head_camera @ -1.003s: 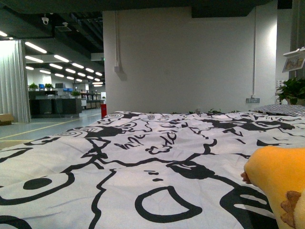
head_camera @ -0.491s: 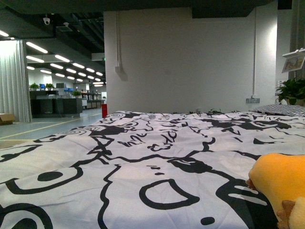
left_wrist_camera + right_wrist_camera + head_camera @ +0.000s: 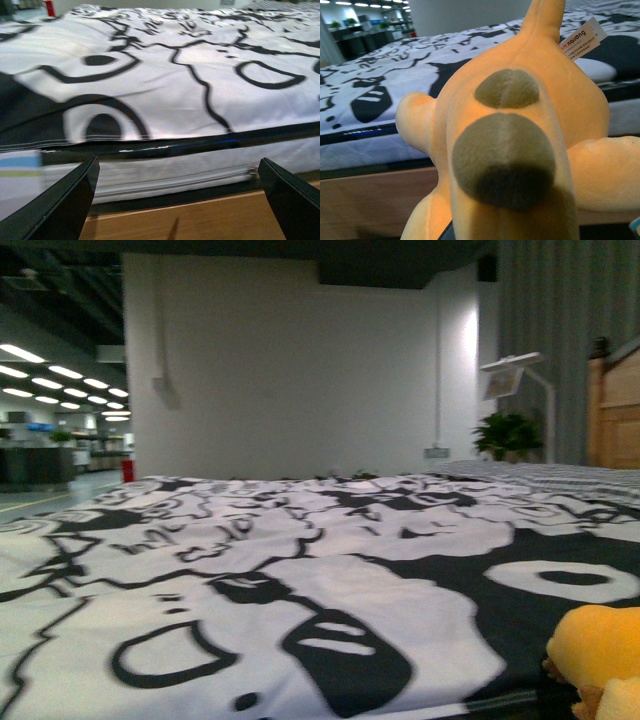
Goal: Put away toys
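Note:
The plush animal [image 3: 515, 150] fills the right wrist view: orange-yellow, with two grey-brown spots on its back and a paper tag [image 3: 582, 40]. My right gripper is shut on it, and its fingers are hidden beneath the plush. In the front view only a rounded orange part of the plush animal [image 3: 598, 655] shows at the lower right corner, in front of the bed's near edge. My left gripper [image 3: 177, 200] is open with nothing between its dark fingers [image 3: 65, 200], held low beside the side of the mattress [image 3: 165, 172].
A bed with a black-and-white patterned cover [image 3: 300, 550] spans the front view. A wooden headboard [image 3: 612, 410], a lamp [image 3: 512, 375] and a potted plant [image 3: 510, 432] stand at the right. A wooden bed frame [image 3: 190, 220] runs under the mattress.
The front view has swung to the right, bringing the headboard and lamp into sight. The plush sits lower and smaller in the right corner.

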Tool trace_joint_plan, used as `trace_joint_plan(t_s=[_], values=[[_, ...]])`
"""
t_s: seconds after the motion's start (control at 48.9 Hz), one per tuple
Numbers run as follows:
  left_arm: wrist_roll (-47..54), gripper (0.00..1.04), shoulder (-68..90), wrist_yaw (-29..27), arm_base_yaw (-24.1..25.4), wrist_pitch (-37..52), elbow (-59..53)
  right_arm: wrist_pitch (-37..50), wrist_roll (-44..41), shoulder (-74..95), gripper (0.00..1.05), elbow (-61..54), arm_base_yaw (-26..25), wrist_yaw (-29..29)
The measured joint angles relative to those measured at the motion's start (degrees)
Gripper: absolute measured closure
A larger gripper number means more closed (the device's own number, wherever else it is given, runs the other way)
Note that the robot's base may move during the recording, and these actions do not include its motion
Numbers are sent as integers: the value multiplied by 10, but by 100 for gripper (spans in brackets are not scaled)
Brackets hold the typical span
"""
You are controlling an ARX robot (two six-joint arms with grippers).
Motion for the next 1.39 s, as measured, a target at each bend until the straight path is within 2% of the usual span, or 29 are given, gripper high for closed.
trace_joint_plan(t_s=[1.391], values=[[0,6,0,3,-1,0,0,0,2,0,97,-2,-2,5]])
